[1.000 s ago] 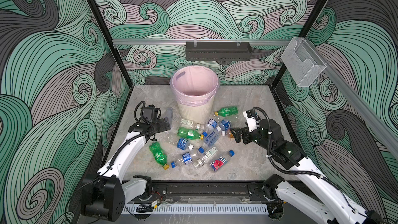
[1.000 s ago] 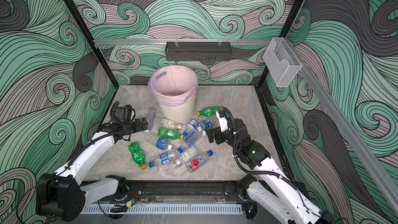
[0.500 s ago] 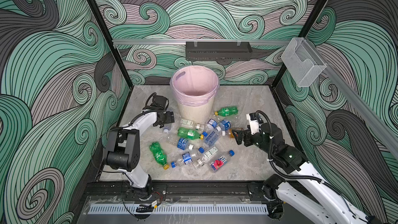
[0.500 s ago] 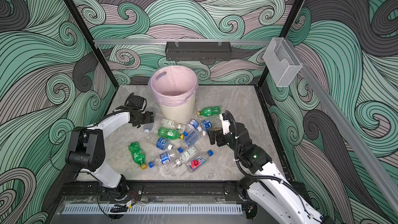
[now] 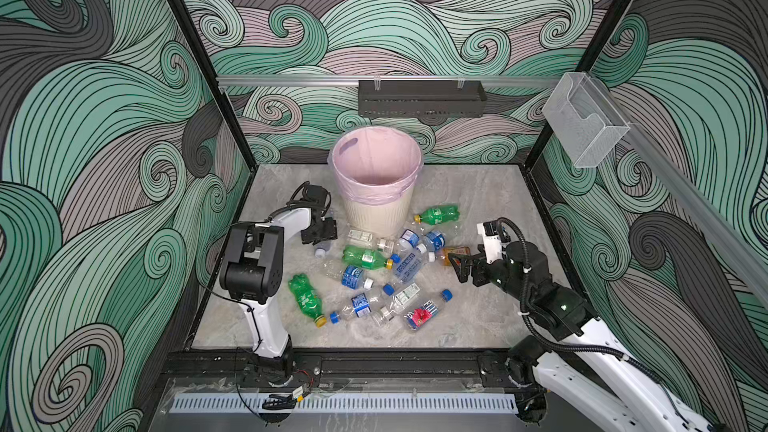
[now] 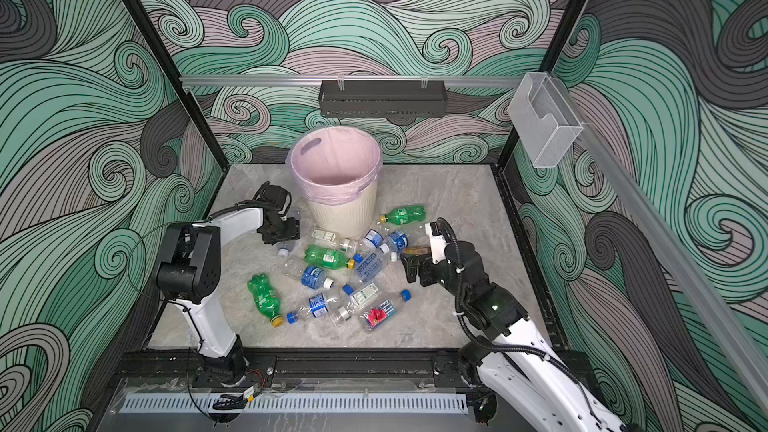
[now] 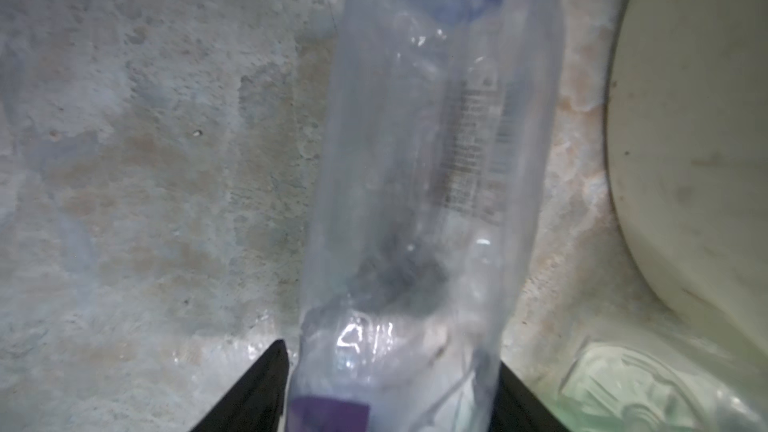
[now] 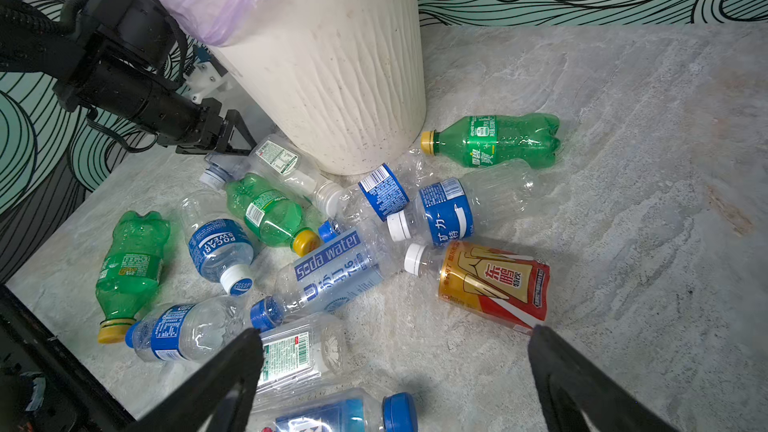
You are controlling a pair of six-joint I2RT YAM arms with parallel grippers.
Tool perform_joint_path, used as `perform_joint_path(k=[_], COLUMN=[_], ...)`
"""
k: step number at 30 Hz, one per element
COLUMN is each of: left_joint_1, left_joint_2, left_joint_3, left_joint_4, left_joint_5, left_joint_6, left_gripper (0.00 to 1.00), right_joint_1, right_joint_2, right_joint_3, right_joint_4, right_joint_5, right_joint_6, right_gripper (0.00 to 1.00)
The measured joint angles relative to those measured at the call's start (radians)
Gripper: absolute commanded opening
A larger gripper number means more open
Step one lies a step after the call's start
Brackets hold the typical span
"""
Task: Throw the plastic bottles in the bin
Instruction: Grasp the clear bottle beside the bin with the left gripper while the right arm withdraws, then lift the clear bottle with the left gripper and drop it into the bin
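Down on the grey table (image 5: 478, 201), the plastic bottles (image 5: 386, 276) lie on their sides in a messy heap, just in front of the bin (image 5: 378, 218). The bin stands upright near the back, with a pink bag (image 5: 376, 160) folded over its rim.

The left gripper (image 5: 321, 238) is low down, close beside the bin. In the left wrist view its two black fingers (image 7: 257, 392) touch both sides of a clear bottle (image 7: 428, 160) — it has the bottle in its grip. The clear bottle lies flat on the table, right next to the bin's cream wall.

The right gripper (image 8: 395, 332) has its jaws spread wide and holds nothing. It hangs by the right edge of the heap, near the orange-labelled bottle (image 8: 494, 280), which lies on its side with a white cap. One green bottle (image 5: 438, 214) lies a little apart, just beside the bin, and another (image 5: 305, 299) lies at the left edge of the heap.
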Motion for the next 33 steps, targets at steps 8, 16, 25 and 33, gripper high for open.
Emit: perform_joint_path(k=[8, 16, 25, 33], left_joint_1=[0.004, 0.01, 0.018, 0.019], left_joint_2=[0.002, -0.143, -0.402, -0.677], left_joint_3=[-0.01, -0.072, -0.1, -0.168], left_joint_4=[0.023, 0.025, -0.028, -0.107], left_joint_5=[-0.003, -0.034, -0.056, 0.093], left_joint_6=[-0.011, -0.018, -0.018, 0.07], left_gripper=[0.56, 0.54, 0.52, 0.52], right_joint_1=[0.0, 0.0, 0.0, 0.0], right_joint_2=[0.0, 0.009, 0.015, 0.04], right_joint_3=[0.0, 0.0, 0.0, 0.0], right_joint_4=[-0.007, -0.009, -0.027, -0.044], right_joint_5=[0.0, 0.027, 0.058, 0.076], right_joint_6=[-0.003, -0.003, -0.011, -0.019], right_gripper=[1.0, 1.0, 1.0, 1.0])
